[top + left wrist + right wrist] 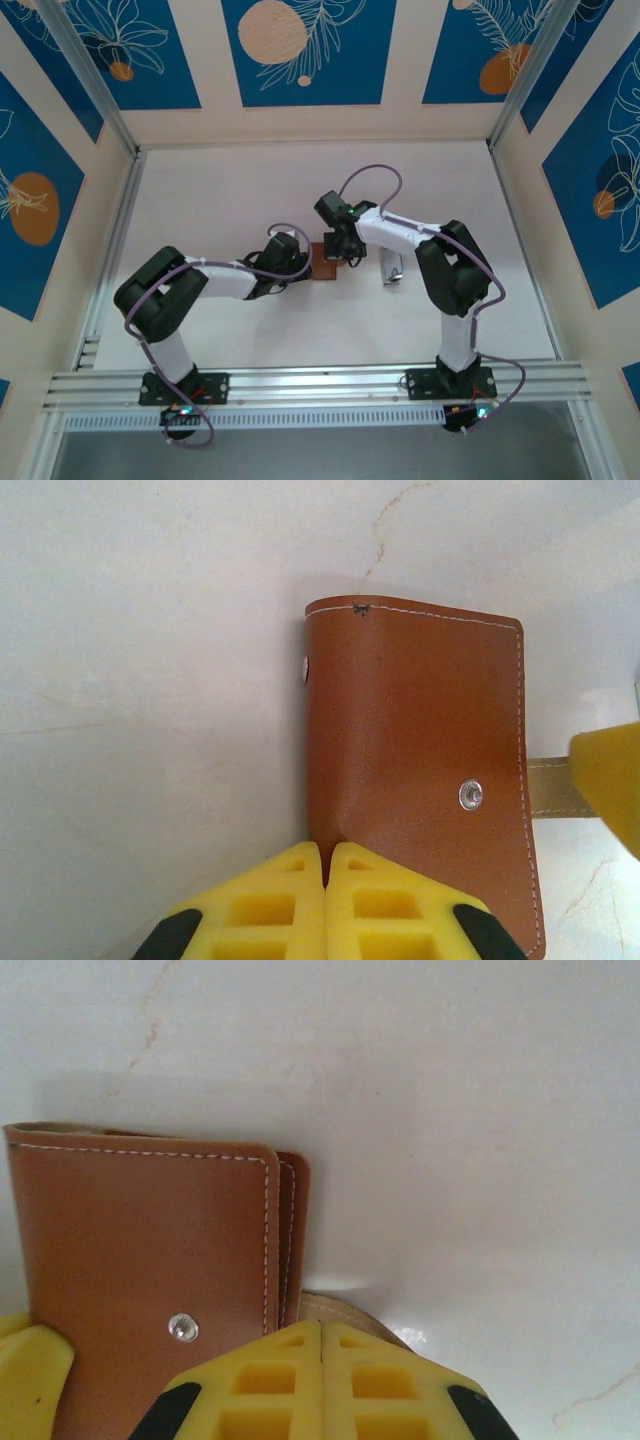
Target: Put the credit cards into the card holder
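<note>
The card holder (325, 262) is a flat reddish-brown wallet with a pale snap button, lying closed on the table (230, 200) between both grippers. In the left wrist view my left gripper (326, 852) is shut on the near edge of the card holder (415, 750), and the leather creases toward the fingertips. In the right wrist view my right gripper (321, 1328) is shut on a tan flap (345, 1312) sticking out beside the card holder (150, 1250). Silvery credit cards (392, 268) lie just right of the wallet, partly under the right arm.
Blue-panelled cream walls and metal rails (300, 385) box in the white table. Both arms bend inward and meet at the table's middle. A yellow finger of the right gripper (608, 780) shows at the right edge of the left wrist view.
</note>
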